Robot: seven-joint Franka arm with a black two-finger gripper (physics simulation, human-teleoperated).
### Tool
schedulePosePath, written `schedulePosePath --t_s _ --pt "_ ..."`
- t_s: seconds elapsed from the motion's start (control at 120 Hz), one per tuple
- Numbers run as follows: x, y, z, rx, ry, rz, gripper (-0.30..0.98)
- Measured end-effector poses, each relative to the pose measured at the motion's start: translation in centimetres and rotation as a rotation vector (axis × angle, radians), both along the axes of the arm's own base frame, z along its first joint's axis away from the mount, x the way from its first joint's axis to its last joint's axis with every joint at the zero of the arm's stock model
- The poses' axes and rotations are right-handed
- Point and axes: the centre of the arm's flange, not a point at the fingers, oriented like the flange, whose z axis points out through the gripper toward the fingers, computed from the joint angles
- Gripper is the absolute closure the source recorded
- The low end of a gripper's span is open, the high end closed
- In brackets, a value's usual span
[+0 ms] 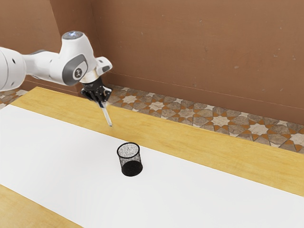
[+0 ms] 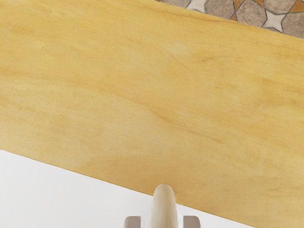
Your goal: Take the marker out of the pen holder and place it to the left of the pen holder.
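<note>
Pincer [image 1: 103,103] narrow, closed on the marker [image 1: 108,117] near its upper end, up in the air over the surface [image 1: 190,137]. Marker already clear of the pen holder [image 1: 130,161]; step in hand, probably: bring down left of the holder and let go. To do well: keep the grip firm, tip the marker toward flat first if reach allows, lower slowly to a light touch, open gently, back off straight. Dropped from height or let go on end, likely to topple and roll. Long axis steep, nearer upright than flat; free end pointing down, slanting toward the exterior view's right. In the wrist view, rounded pale end out beyond the pincer, across the border between bare wood and white mat [image 1: 199,199]. Farther out, nearer the exterior camera: pen holder, black mesh, upright on the mat, well apart from the marker.
</note>
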Motion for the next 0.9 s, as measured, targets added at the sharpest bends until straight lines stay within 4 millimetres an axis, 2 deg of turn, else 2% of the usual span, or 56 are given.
schedulePosePath --t_s 0.192,0.375,0.525,0.608,0.692,0.808,0.9 --pt "-0.3 3.6 -1.3 0.002 -0.040 0.061 0.76" --pt "-1.1 3.9 -2.9 -0.016 -0.031 0.064 0.36" --pt "-2.4 3.4 -1.8 -0.006 -0.034 0.052 0.18" --pt "-3.1 2.7 0.9 0.006 -0.036 0.042 0.12" --pt "-3.5 -0.3 5.3 0.017 -0.045 -0.002 0.08" --pt "-3.9 -5.0 13.4 0.034 -0.074 -0.066 0.05" --pt "-3.9 -7.2 18.4 0.033 -0.083 -0.097 0.03"
